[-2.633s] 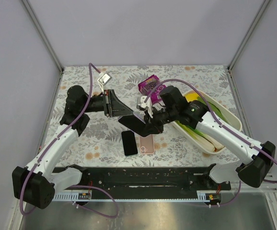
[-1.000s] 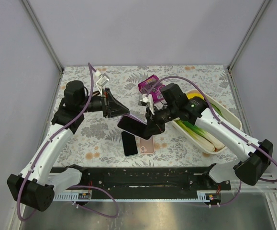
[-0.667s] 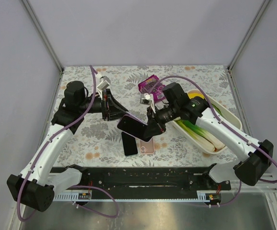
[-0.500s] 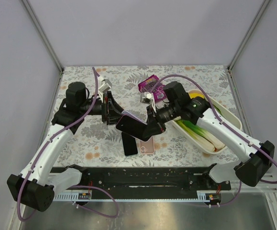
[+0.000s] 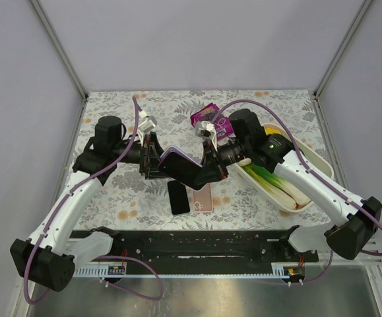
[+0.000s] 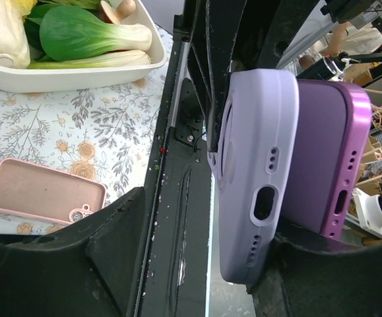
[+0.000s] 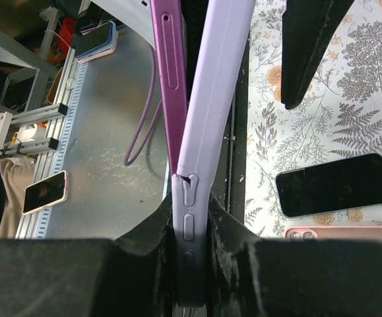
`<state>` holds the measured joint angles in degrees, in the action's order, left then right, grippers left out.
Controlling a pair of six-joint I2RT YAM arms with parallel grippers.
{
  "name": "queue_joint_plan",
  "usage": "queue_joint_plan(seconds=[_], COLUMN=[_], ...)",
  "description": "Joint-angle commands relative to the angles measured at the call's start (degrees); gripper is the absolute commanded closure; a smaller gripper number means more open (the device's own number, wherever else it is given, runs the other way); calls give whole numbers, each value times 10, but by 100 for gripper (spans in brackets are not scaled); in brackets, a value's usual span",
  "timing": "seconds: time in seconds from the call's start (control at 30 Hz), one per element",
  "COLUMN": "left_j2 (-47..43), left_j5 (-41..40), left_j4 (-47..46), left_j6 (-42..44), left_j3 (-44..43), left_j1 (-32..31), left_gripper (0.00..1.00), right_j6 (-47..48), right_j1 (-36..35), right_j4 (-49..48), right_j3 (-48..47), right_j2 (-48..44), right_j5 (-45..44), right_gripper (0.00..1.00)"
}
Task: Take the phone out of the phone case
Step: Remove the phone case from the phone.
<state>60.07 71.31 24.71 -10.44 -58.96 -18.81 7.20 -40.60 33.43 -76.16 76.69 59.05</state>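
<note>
Right claw (image 7: 191, 238) clamps the lilac phone case (image 6: 256, 165) edgewise, its arm reaching toward 9 o'clock above the tabletop (image 5: 125, 191). Left claw (image 6: 207, 224), reaching toward 3 o'clock, straddles the free end with jaws parted. The purple phone (image 6: 322, 152) stands partly out of the case there.

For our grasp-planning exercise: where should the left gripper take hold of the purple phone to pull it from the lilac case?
Grip the phone at its free bottom end, coming in from the side opposite the right gripper. That end sits outside the case, while the right gripper clamps the case's other end.
</note>
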Motion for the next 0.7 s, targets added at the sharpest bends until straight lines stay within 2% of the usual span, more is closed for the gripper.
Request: queue_joint_plan(seconds=[0.0,0.07,0.17,0.23,0.3,0.4,0.47,0.6,0.67], left_j2=[-8,-4,5,13,27,45,51,31,15], left_j5=[45,38,35,28,15,-32,-48,-59,-60], left_j4=[28,35,109,201,333,508,580,598,568], left_j6=[10,15,88,187,332,509,582,596,559], left_j3=[-41,-48,-65,-90,-129,-190,-213,-224,-230], left_j1=[-20,-18,-10,12,32,48,58,75,78], left_gripper=[38,36,30,23,15,12,10,8,8], right_j6=[-18,-18,-17,-19,-20,-22,-24,-23,-19], right_j1=[31,31,34,39,43,48,49,50,50], right_j4=[-111,-115,-115,-114,-115,-116,-118,-120,-119], right_j3=[3,11,16,18,19,20,20,22,22], right_j2=[-5,-10,-18,-18,-21,-23,-23,-21,-19], right_j5=[-78,-78,-82,-82,-81,-82,-82,-82,-87], right_gripper=[100,100,100,100,100,100,100,100,100])
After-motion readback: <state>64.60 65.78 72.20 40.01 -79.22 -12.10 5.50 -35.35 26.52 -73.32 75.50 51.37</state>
